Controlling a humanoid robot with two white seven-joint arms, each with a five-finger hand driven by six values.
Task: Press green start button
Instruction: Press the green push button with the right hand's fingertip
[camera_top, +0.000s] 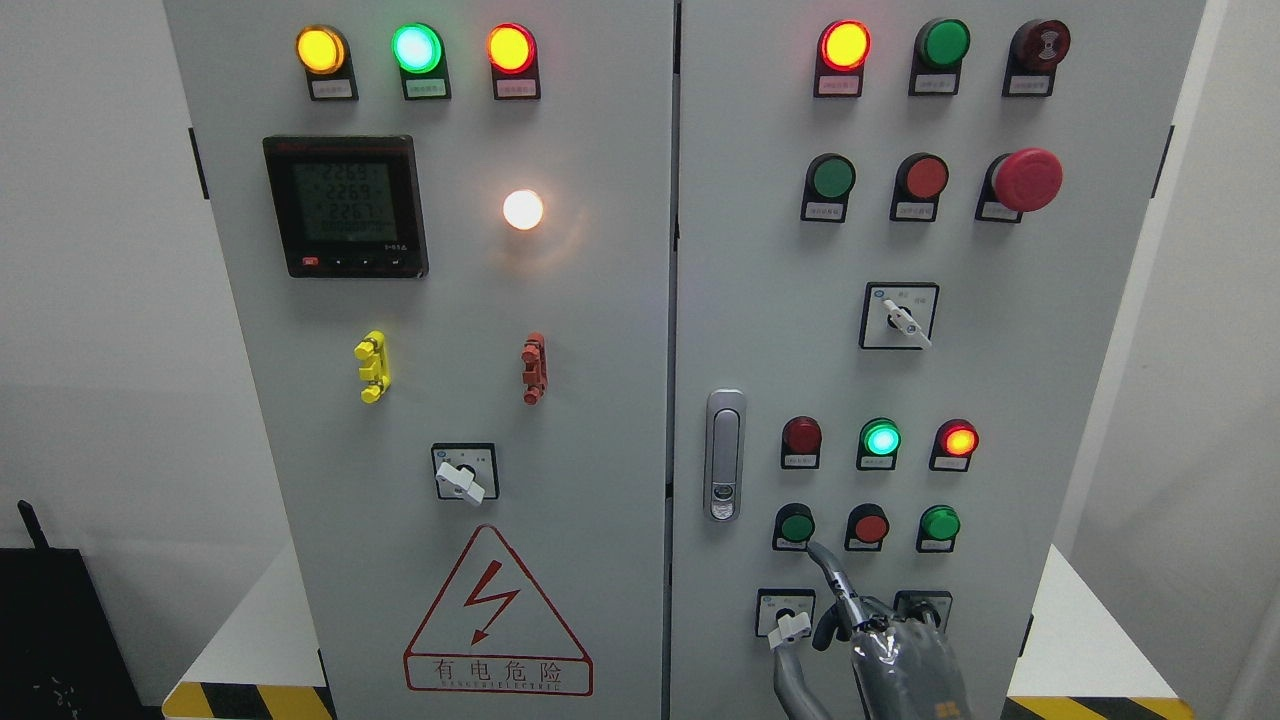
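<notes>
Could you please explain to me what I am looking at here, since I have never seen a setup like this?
This is one picture, taken from a camera on a humanoid robot's head, looking straight at a grey electrical cabinet with two doors. The doors carry indicator lamps, push buttons, rotary switches, a digital meter, a red emergency stop and a lightning warning sign. At the bottom, right of the middle, the right robot hand comes up with one finger stretched out, its tip just below the green button at the left of the lower button row. Whether it touches yet, I cannot tell. It holds nothing. The other hand is out of view.
</notes>
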